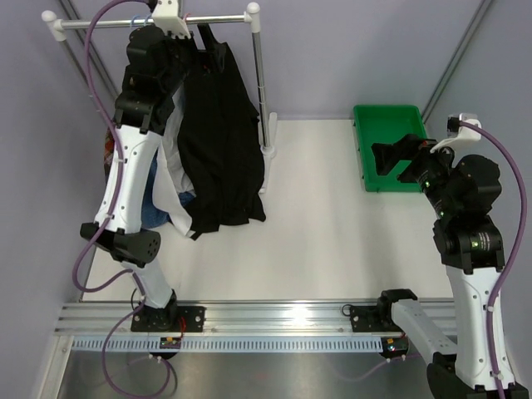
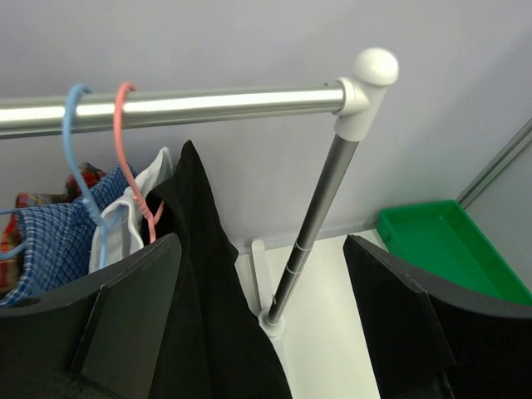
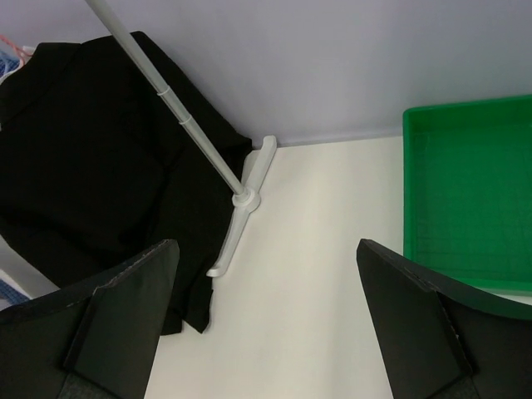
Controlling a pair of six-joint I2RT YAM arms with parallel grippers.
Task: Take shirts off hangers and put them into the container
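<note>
Several shirts hang on the rail [image 1: 150, 23]. The black shirt [image 1: 220, 141] is at the right end, with the white shirt [image 1: 170, 179], the blue checked shirt [image 2: 50, 241] and the red-brown plaid shirt [image 1: 110, 150] behind it to the left. A pink hanger [image 2: 125, 125] and a light blue hanger [image 2: 73, 133] hook over the rail. My left gripper [image 1: 184, 40] is open just below the rail, and the black shirt's shoulder [image 2: 199, 274] shows between its fingers near the left one. My right gripper [image 1: 382, 162] is open and holds nothing, above the near part of the green container [image 1: 386, 116].
The rail's right post [image 2: 316, 216] drops to a white foot [image 3: 241, 208] on the table, just right of the black shirt. The container [image 3: 465, 191] lies by the back wall at the right. A metal frame strip runs along the near edge [image 1: 266, 316].
</note>
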